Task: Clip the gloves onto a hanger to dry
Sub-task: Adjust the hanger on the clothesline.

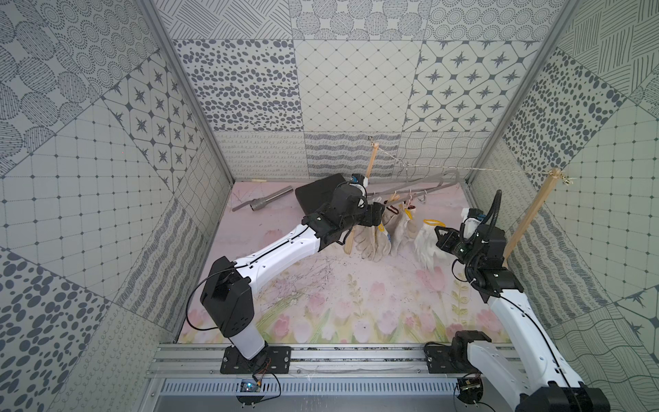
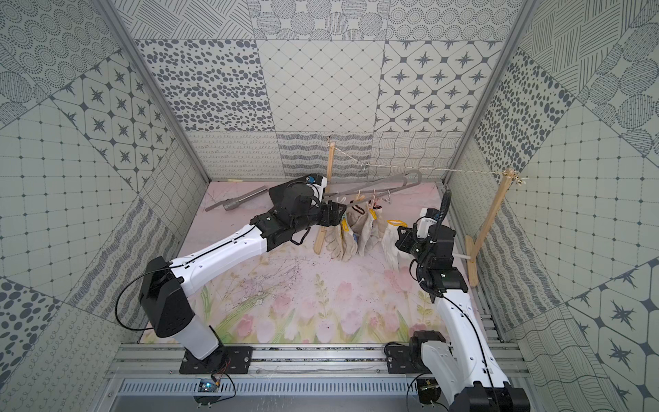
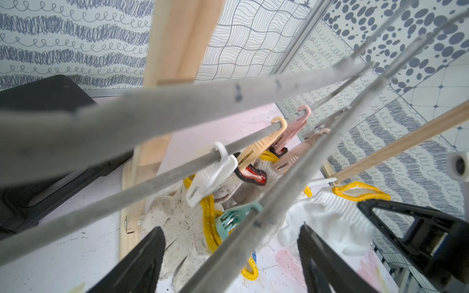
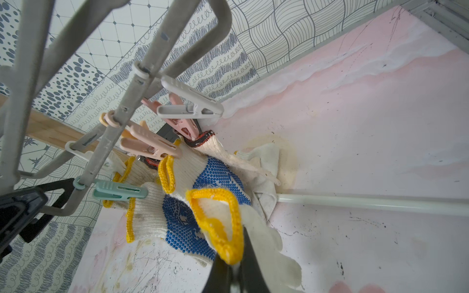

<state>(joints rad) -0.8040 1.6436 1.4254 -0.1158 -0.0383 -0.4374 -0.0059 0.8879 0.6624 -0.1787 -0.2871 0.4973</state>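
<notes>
**Right gripper [image 4: 236,256] pinches white glove [image 4: 266,243] by the cuff**

The right gripper is clamped on the yellow-edged knitted cuff of the soft white glove. The left gripper [image 3: 229,228] stands spread astride a thin grey hanger [image 3: 177,106] bar. Dirty cream gloves [image 1: 374,242] dangle from its pastel plastic pegs [image 4: 119,190].

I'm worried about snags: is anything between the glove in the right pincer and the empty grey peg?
Nothing visible. The right pincer holds the white glove beside the clipped gloves; the way to the grey peg looks open.
</notes>
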